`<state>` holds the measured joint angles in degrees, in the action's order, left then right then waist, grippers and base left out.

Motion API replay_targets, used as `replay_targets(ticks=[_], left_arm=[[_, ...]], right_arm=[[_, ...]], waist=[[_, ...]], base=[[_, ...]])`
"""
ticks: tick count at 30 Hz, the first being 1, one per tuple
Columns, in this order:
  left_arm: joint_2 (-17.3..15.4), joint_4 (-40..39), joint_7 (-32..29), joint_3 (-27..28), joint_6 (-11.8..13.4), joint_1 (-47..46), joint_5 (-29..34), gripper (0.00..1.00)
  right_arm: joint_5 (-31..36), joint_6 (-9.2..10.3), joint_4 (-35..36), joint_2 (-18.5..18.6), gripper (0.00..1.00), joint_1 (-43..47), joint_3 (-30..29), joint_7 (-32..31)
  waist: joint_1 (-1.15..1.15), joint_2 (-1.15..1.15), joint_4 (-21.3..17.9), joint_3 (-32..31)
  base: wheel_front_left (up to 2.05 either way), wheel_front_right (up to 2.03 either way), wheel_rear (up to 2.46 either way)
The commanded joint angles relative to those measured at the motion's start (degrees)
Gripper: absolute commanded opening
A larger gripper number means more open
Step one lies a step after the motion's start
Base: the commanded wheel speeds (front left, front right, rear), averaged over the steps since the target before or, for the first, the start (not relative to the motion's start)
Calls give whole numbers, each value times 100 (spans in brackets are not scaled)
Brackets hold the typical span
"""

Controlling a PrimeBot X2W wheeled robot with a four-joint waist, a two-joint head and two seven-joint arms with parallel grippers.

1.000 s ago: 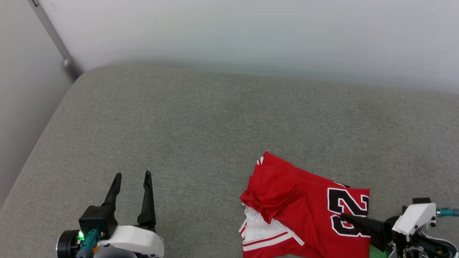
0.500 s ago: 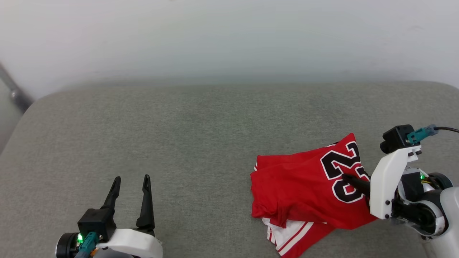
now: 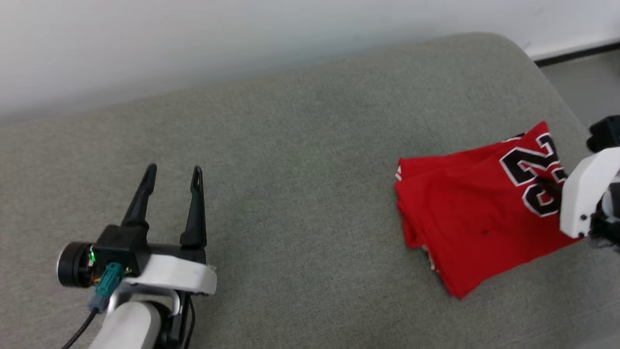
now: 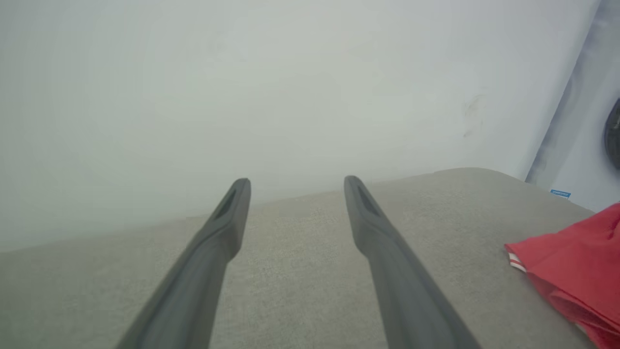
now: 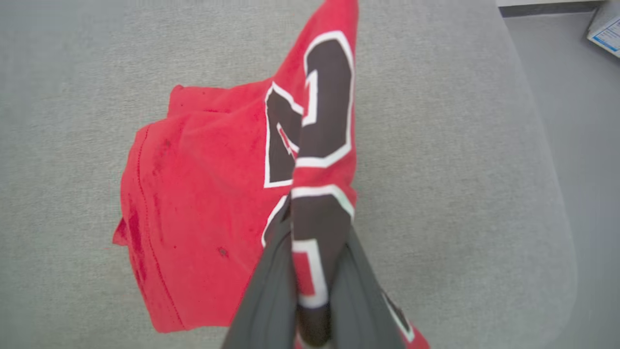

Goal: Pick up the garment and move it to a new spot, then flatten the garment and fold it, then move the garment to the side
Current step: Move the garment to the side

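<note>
Right jaws, freshly clenched on the shirt (image 3: 474, 213), hoist its edge at three o'clock, starting the move; left jaws gape.

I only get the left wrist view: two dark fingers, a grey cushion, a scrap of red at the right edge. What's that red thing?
Observer: A red shirt with dark, white-edged numbers, lying folded over on the cushion.
Operator: Is anything touching it?
Observer: Yes. The right gripper is shut on the shirt, pinching it right through the numbers.
Operator: Is it lying flat?
Observer: Not all of it. In the right wrist view the pinched part is drawn into a ridge, and the rest spreads over the cushion.
</note>
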<state>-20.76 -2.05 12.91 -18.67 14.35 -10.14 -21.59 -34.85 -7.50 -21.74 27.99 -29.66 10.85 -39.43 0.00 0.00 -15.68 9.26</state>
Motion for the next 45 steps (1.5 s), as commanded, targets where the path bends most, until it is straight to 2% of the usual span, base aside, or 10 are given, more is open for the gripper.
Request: replay_targets(ticks=[1,10,17,18,19,20,27,33,38,45], left_arm=[[-49,-59,-38,-27,-6,-150,73,100],[-362,-895,-636,-256,-148,-1492,701,100],[-423,-1343,-912,-413,-212,-2108,1003,100],[-417,-1358,-916,-425,-214,-2139,1027,100],[-406,-1369,-922,-448,-214,-2167,1048,100],[-393,-1374,-918,-461,-212,-2187,1048,100],[-342,-1192,-789,-456,-132,-1962,953,100],[-255,-850,-470,-360,29,-1382,680,100],[-115,-442,-204,-231,178,-541,277,100],[-53,-110,-108,-82,287,297,-123,100]], right_arm=[[45,3,-108,31,0,-196,-57,91],[408,3,-1384,387,0,-1397,-954,1506],[808,3,-2346,285,0,-2072,-1510,2748],[883,3,-2515,265,29,-2125,-1543,2857],[970,3,-2668,257,87,-2175,-1597,3004],[1064,3,-2840,241,100,-2238,-1657,3117],[1532,3,-3654,329,100,-2417,-1904,3711],[1901,3,-3909,598,100,-2083,-1860,3919],[2091,3,-3560,589,100,-1389,-1578,4029],[2014,3,-2591,109,100,-95,-1206,3985]], waist=[[0,0,-508,772],[0,0,-580,2297],[0,0,-472,2996],[0,0,-454,3036],[0,0,-431,3063],[0,0,-410,3073],[0,0,-314,2742],[0,0,-180,1896],[0,0,77,836],[0,0,444,-42]], base=[[0,0,0],[0,0,0],[0,0,0],[0,0,0],[0,0,0],[0,0,0],[0,0,0],[0,0,0],[0,0,0],[0,0,0]])
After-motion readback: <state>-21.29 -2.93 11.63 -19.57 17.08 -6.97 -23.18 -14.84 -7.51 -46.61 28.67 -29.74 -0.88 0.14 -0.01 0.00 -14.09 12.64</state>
